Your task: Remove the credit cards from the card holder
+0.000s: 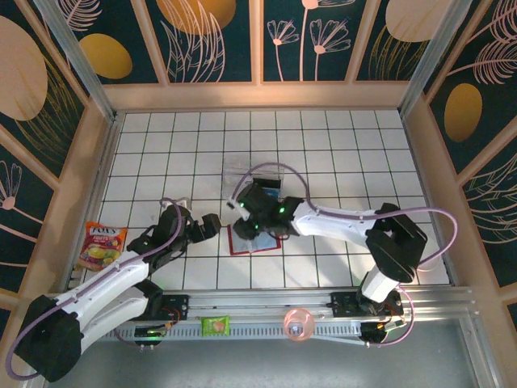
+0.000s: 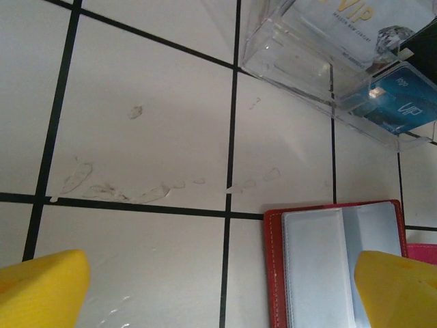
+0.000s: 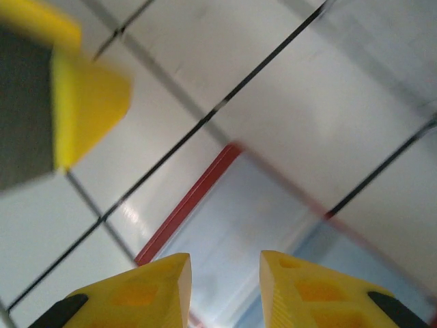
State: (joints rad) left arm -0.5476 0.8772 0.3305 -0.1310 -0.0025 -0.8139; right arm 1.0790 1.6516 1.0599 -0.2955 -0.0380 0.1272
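Hovering low over the card holder [image 1: 242,245], the right gripper [image 3: 225,290] shows its yellow fingertips a narrow gap apart, with nothing between them. The holder lies open and flat on the white tiled table [image 1: 161,145], just in front of a clear box [image 2: 307,55] that contains blue and white cards [image 2: 403,102]. The left gripper [image 2: 218,294] is spread wide just left of the holder, touching nothing. The grey-blue sleeves [image 2: 317,266] face up. Whether a card sits inside them cannot be told, as the right wrist view is blurred.

The step in hand looks like pinching a card edge at a sleeve mouth. To do it well, the right fingers should come down at the sleeve opening, nip only the card and pull along the sleeve. Meanwhile the left gripper should pin the red cover so the holder neither lifts nor slides.
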